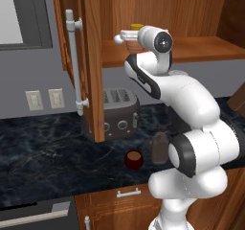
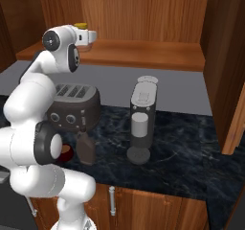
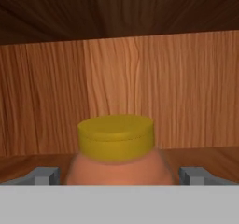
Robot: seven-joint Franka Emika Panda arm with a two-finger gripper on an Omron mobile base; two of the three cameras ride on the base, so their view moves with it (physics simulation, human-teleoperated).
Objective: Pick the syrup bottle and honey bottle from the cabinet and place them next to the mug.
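The honey bottle, orange-brown with a yellow cap, stands on the cabinet shelf. My gripper is open around it, one fingertip on each side and a narrow gap to the bottle. In the left base view the yellow cap of the honey bottle shows just above my hand. The dark syrup bottle stands upright on the counter beside the dark red mug. The right base view shows the syrup bottle in front of the toaster, with the mug partly hidden behind my arm.
The open cabinet door with its silver bar handle hangs left of the shelf. A dark toaster sits under the cabinet and a grey coffee machine stands to its right. Wooden walls close in the shelf behind and above.
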